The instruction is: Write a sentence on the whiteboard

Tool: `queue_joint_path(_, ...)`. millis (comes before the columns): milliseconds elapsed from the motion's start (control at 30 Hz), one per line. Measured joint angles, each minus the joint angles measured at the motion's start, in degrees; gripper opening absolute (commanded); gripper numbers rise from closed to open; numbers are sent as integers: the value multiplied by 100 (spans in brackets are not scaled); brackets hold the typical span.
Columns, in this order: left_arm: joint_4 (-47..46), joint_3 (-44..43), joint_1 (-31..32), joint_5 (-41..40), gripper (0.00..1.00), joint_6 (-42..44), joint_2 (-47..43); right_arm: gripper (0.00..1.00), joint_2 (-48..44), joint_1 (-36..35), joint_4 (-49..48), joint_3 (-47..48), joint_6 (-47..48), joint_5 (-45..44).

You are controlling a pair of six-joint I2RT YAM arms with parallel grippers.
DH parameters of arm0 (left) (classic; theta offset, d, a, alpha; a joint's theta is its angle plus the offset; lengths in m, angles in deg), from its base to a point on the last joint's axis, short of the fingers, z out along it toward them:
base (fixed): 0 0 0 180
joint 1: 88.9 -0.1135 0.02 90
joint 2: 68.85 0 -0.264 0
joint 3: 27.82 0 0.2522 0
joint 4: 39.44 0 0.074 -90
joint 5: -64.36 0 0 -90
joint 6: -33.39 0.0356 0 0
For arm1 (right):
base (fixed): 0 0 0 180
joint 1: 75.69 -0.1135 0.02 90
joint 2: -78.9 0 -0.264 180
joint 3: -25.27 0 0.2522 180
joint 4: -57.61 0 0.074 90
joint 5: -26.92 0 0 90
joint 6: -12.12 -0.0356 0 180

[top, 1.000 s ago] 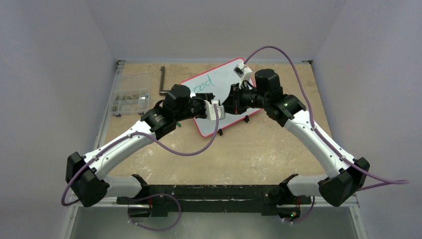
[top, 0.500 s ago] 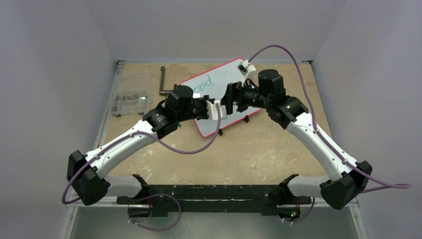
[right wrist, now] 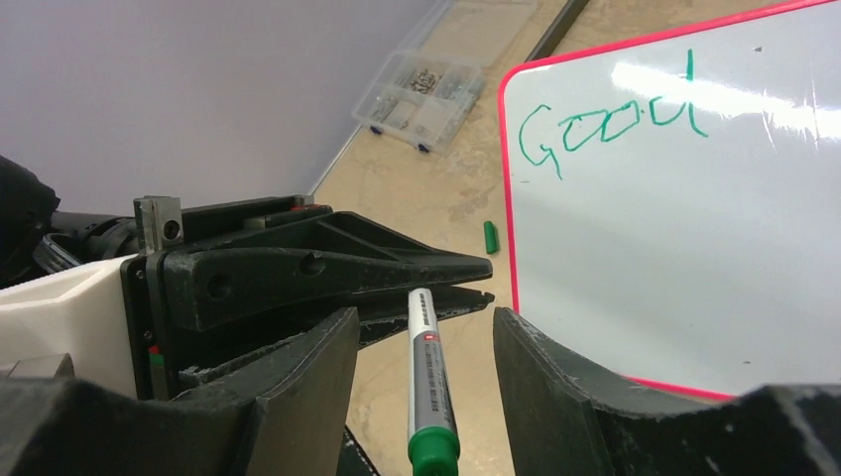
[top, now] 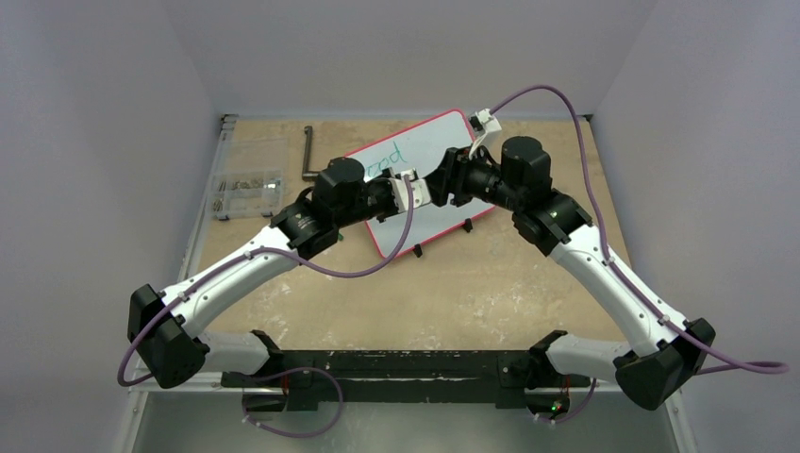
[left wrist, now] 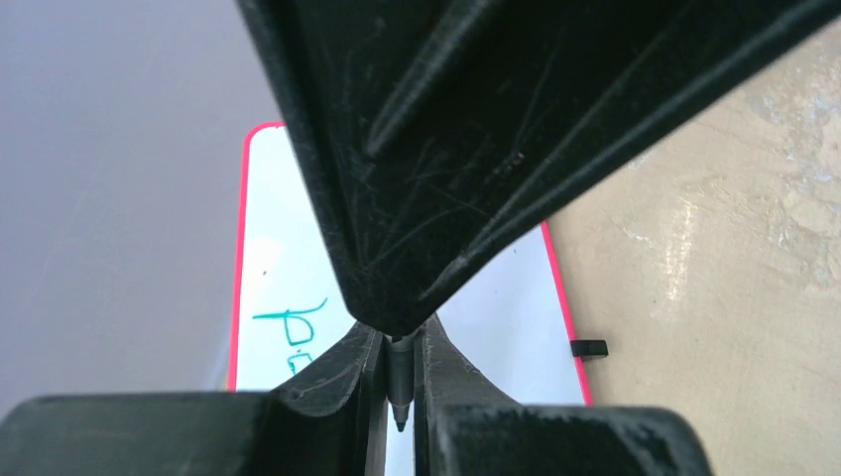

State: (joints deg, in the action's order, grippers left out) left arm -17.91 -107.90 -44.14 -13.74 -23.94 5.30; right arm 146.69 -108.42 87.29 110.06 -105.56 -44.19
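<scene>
The whiteboard lies tilted on the table at the far middle, with its red frame. Of the sentence only the green word "Good" shows, also in the right wrist view. My left gripper is over the board, shut on a grey marker near its tip. My right gripper faces it, open, its fingers on either side of the marker's green-ended rear without touching. The board also shows in the left wrist view.
A clear parts box and a black L-shaped key lie at the far left. A small green cap lies on the table beside the board's left edge. Black clip feet stick out at the board's near edge.
My right gripper has shifted slightly toward the far side over the board. The right arm's elbow has swung to the right and its wrist has turned.
</scene>
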Motion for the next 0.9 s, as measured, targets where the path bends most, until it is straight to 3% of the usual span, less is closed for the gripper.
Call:
queue_joint_path(167, 2, -22, -7, -63, 0, -83, 0, 37, 13, 0, -55, 0, -55, -96)
queue_joint_path(633, 48, -81, -9, -55, 0, -57, 13, 31, 317, -2, -155, 2, -151, 39)
queue_joint_path(900, 74, -81, -24, -13, 0, 284, 11, 22, 317, -7, -186, 2, -170, 114)
